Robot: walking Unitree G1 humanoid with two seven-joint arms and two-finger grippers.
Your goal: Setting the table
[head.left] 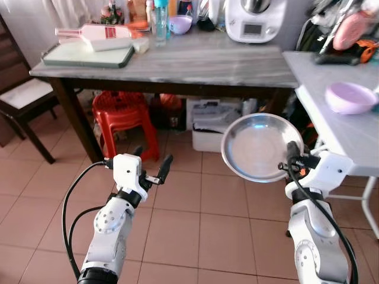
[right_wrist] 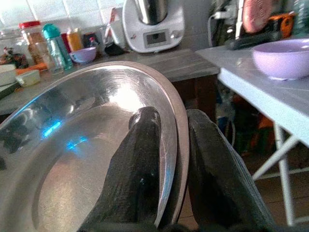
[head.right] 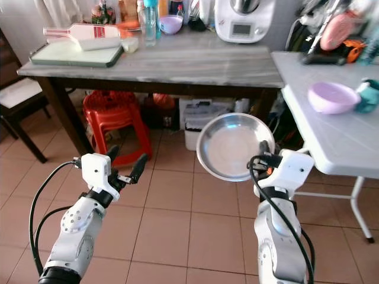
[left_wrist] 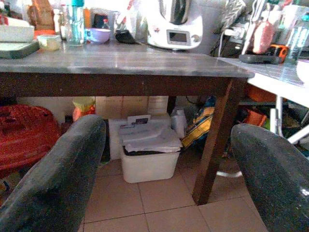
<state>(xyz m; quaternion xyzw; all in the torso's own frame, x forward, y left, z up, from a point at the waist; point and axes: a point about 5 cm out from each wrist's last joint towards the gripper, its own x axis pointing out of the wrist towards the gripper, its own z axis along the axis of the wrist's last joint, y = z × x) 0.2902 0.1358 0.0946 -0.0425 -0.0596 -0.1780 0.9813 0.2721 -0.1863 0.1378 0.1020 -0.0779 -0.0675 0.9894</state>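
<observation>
Risk: steel plate (head.left: 260,146), rim-pinched by right gripper (head.left: 291,155), could pivot and slip; left gripper (head.left: 151,164) open, empty.

Steel plate (head.left: 259,147): round, shiny, shallow, empty, tilted up nearly on edge with its hollow facing the camera. Held off the floor, rim pinched at about 4 o'clock by the right gripper (head.left: 291,158). Lilac bowl (head.left: 350,97) sits upright on the white table (head.left: 349,139), at 2 o'clock from the plate.
</observation>
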